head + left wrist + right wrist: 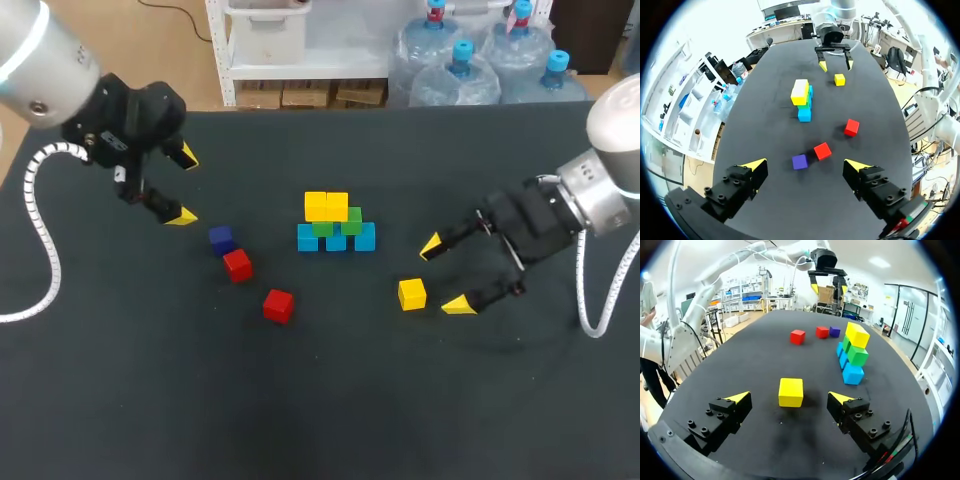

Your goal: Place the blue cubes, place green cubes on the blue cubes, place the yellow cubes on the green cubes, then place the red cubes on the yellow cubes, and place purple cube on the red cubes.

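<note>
Head view, items on black table [150, 400]:

1. Left gripper [185, 187]. Fingers wide apart, holding nothing, above the table's surface.
2. Right gripper [444, 275]. Fingers wide apart, holding nothing, low over the table.
3. Stack [335, 222]. Stands between the two grippers and well ahead of each. Bottom tier: three blue cubes [336, 239] in a row, with small gaps between them. Middle tier: two green cubes [351, 221] on the blue ones. Top tier: two yellow cubes [326, 206] side by side on the green ones.
4. Loose yellow cube [411, 294]. Lies flat on the table just ahead of the right gripper, in line with the gap between its fingertips, touching neither finger. The right wrist view confirms this: the cube sits a little beyond the two yellow tips.
5. Purple cube [221, 239]. On the table ahead of the left gripper. In the left wrist view it lies just beyond the gap between the fingers, apart from both.
6. Red cube [238, 265]. Just beside the purple cube, on the side farther from the left gripper.
7. Second red cube [278, 305]. Alone on the table, farther ahead of the left gripper than the first and apart from it.
</note>
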